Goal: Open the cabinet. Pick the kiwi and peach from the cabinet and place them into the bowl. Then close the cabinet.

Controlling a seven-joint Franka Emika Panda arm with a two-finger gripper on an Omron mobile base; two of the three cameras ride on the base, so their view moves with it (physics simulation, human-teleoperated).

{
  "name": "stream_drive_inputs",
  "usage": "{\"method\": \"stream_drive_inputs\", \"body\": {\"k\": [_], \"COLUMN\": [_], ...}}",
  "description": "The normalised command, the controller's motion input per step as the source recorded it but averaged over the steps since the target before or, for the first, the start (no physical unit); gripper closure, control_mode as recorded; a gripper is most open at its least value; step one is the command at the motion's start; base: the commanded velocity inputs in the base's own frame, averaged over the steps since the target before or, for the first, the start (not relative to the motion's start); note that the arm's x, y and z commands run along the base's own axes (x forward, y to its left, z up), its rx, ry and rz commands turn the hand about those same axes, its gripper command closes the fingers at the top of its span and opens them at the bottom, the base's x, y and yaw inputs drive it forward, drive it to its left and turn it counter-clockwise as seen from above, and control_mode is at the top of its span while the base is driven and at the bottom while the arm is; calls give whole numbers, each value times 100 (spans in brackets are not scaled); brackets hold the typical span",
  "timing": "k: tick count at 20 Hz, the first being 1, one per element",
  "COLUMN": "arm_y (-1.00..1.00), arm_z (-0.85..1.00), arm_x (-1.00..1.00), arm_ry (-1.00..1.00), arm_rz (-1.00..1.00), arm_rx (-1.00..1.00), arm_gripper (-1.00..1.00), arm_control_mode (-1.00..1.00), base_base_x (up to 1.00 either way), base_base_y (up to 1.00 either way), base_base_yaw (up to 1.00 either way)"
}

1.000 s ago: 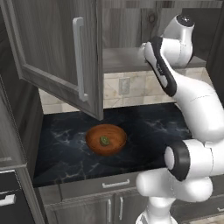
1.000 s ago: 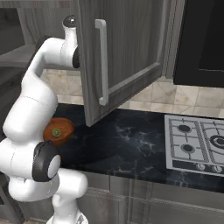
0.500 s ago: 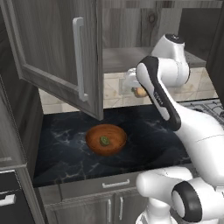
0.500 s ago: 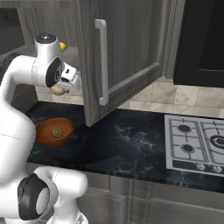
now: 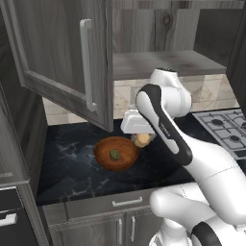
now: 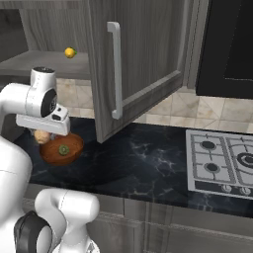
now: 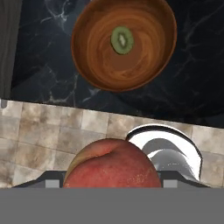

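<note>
Gripping the peach [image 7: 111, 164], gripper [image 5: 142, 140] apparently closed on it, beside bowl [image 5: 102, 154] holding kiwi [image 5: 115, 154]

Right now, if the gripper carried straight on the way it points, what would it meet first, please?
Likely the back rim of the bowl or the dark counter just behind it. The gripper, shut on the peach, hangs above and in front of the bowl, where the kiwi lies; depth is unclear.

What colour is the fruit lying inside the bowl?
Green, with a pale centre: the kiwi in the bowl, clearest in the hand view.
</note>
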Motion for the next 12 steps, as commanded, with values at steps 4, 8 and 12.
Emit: {"method": "stream_drive_inputs", "body": {"k": [4, 8, 12], "arm_y": [5, 0, 0], "arm_z": [-27, -15, -27], "arm_x": [0, 11, 20], "arm_ry": [5, -9, -24], "arm_rz": [14, 0, 0], "arm_rx": [0, -1, -3], "arm_gripper": [100, 100, 100], "arm_control_mode": [-100, -100, -100], "base_base_x": [0, 0, 0], "base_base_y": [0, 0, 0], "base_base_yaw": [0, 0, 0]}}
